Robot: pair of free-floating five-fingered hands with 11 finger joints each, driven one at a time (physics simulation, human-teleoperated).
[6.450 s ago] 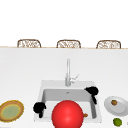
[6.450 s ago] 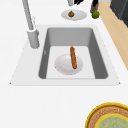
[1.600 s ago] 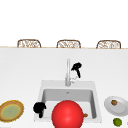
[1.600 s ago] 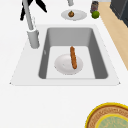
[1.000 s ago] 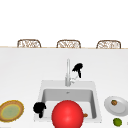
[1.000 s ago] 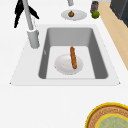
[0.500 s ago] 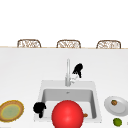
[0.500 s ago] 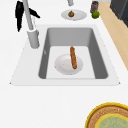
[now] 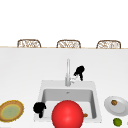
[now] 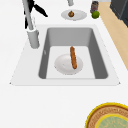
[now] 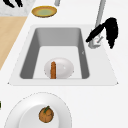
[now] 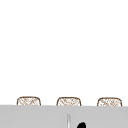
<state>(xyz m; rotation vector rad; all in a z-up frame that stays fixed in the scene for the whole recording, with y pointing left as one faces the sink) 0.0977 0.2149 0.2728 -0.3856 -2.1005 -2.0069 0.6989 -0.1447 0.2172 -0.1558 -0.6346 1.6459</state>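
From my remote station the biggest thing I see is the white counter (image 9: 22, 75), with wide free surface behind and to the left of the sink. The sink (image 10: 43, 61) is a grey basin set in it, and its rim makes a flat border on all sides. A large red ball (image 9: 67, 114) sits at the front edge in the front view and covers part of the basin. In the basin lies a white plate (image 10: 63, 66) with a brown sausage (image 10: 73, 57) across it, and the basin floor around the plate is free. A yellow and green plate (image 9: 11, 110) is on the counter to the left of the sink, well apart from the rim. A second white plate (image 9: 121, 106) with a small brown fruit (image 9: 114, 102) is on the right, and a green lime (image 9: 117, 122) is just in front of it. The faucet (image 9: 68, 72) stands upright at the back rim.

My right hand (image 9: 79, 71) is just beside the faucet, with its fingers (image 11: 93, 33) straight and a little apart, reaching down to the small lever at the base. I cannot tell if they touch it. My left hand (image 9: 39, 108) hangs at the front left corner of the sink; whether its fingers are spread or curled, I cannot tell.
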